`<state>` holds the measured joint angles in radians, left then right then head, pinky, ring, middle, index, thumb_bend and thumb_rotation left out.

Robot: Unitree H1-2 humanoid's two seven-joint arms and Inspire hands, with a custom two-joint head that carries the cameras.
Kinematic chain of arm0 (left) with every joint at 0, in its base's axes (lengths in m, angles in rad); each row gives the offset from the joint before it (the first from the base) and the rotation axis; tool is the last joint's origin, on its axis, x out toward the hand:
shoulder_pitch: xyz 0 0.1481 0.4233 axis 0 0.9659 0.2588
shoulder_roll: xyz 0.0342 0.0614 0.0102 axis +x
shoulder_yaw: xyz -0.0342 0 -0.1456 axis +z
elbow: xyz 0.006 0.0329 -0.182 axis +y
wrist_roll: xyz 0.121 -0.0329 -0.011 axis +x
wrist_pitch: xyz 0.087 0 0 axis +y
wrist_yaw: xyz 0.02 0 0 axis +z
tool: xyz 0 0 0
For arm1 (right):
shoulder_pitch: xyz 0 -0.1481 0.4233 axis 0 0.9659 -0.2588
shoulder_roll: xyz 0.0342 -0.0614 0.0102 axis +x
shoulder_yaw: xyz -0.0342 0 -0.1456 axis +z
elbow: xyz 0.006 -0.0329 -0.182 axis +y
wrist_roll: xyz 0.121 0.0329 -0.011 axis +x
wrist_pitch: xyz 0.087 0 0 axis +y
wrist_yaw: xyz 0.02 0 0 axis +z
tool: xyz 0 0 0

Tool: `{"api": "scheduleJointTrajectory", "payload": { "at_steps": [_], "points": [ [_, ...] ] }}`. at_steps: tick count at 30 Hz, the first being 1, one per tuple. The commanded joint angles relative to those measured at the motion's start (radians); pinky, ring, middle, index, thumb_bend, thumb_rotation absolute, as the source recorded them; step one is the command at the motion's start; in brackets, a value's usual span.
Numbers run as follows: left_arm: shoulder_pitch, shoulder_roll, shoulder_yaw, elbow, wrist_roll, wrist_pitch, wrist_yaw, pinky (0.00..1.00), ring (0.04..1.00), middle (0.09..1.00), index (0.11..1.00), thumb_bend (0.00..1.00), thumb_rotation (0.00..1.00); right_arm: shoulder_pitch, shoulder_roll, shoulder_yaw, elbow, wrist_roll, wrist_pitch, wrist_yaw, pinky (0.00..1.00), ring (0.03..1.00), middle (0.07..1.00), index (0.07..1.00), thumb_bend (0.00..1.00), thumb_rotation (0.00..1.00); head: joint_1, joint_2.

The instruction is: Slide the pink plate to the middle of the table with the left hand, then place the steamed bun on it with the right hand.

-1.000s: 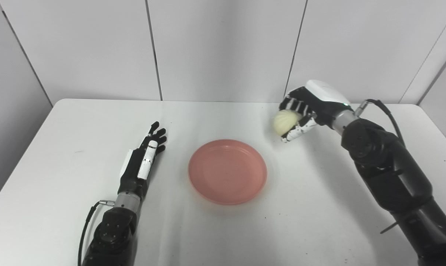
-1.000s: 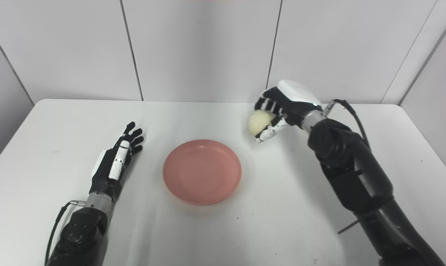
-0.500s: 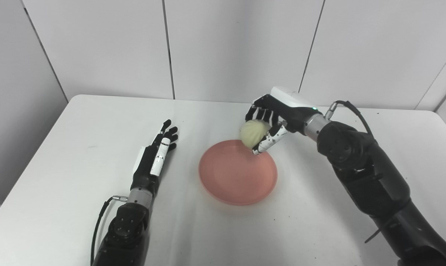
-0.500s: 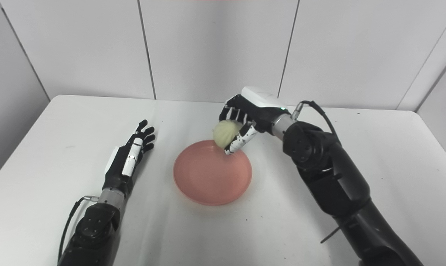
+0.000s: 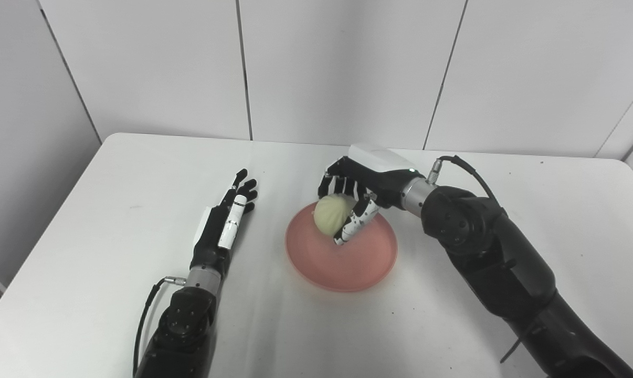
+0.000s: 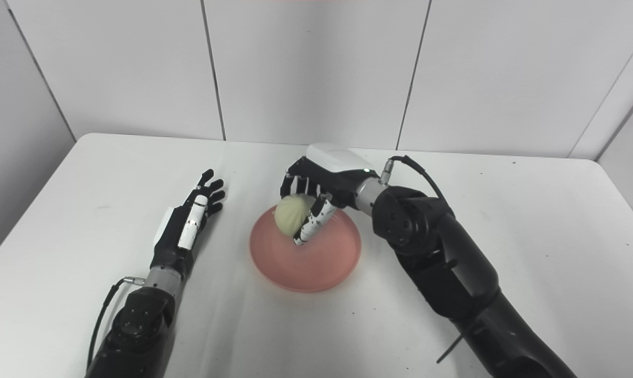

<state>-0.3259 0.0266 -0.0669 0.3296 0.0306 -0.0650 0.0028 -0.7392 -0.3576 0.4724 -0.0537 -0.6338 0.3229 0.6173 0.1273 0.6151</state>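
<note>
My right hand point(image 5: 359, 195) is closed around the bun point(image 5: 331, 214), fingers curled over its top and far side, thumb pressed along its near right side. I see the bun over the rear left part of the plate point(image 5: 366, 262); I cannot tell whether its underside touches the plate or hangs just above it. The hand's white back faces up, and the wrist runs back to the right into the black arm, which enters from the lower right corner.

The plate sits flat on the table point(image 5: 505, 173), about midway across it, pink, round and shallow. Only the bun and the fingers holding it overlie it.

My left hand point(image 5: 223, 228) is turned on its side just left of the plate, apart from its rim. Its fingers are stretched out and slightly spread, pointing toward the far edge, and it holds nothing. Its forearm enters from the bottom edge.

The table is white, with small dark specks near the plate. Pale wall panels stand behind it.
</note>
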Motion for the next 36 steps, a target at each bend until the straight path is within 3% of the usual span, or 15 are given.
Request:
{"api": "scheduleJointTrajectory", "payload": {
  "at_steps": [1,22,30,32,36],
  "points": [
    [0.055,-0.069,-0.064,0.049,0.001,0.128,-0.054,0.89,0.904,0.920,0.940,0.43,1.00,-0.051,0.004,-0.008,-0.018,-0.011,-0.008,-0.002,0.35,0.444,0.444,0.538,0.52,0.00,0.000,-0.001],
    [0.063,-0.061,-0.077,0.007,0.001,0.161,-0.052,0.88,0.910,0.921,0.940,0.42,1.00,-0.031,0.026,0.033,0.111,-0.075,-0.023,-0.006,0.27,0.360,0.404,0.526,0.52,0.00,-0.007,0.025],
    [0.064,-0.060,-0.081,0.004,0.000,0.162,-0.053,0.88,0.907,0.917,0.936,0.42,1.00,-0.031,0.035,0.061,0.185,-0.110,-0.080,-0.053,0.27,0.353,0.410,0.536,0.52,0.00,-0.008,0.028],
    [0.063,-0.060,-0.082,0.005,0.000,0.165,-0.053,0.88,0.907,0.919,0.937,0.42,1.00,-0.031,0.034,0.063,0.194,-0.116,-0.090,-0.058,0.26,0.352,0.466,0.499,0.52,0.00,-0.008,0.028],
    [0.062,-0.059,-0.084,0.006,0.005,0.159,-0.049,0.87,0.906,0.915,0.933,0.42,1.00,-0.031,0.030,0.064,0.187,-0.128,-0.090,-0.061,0.26,0.350,0.480,0.492,0.53,0.00,-0.009,0.028]
  ]
}}
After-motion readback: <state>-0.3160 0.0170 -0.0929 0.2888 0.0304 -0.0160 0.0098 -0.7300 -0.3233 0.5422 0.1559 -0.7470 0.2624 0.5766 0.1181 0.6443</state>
